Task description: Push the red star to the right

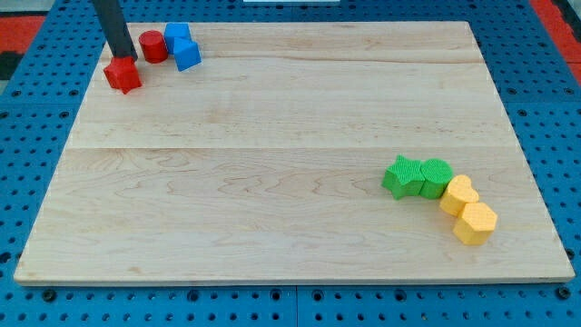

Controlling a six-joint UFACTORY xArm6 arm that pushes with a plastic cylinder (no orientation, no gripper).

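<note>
A pale wooden bench [290, 109] made of joined planks fills most of the view, its grain running from 9 o'clock to 3 o'clock. Blue pegboard [545, 109] with regular holes surrounds it. At 1 o'clock, a red strip [556, 14] shows. Lighting is even and soft.

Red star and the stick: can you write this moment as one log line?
red star: top left corner | my tip: touching its top edge | red cylinder, blue blocks: just right | push: not done
</note>
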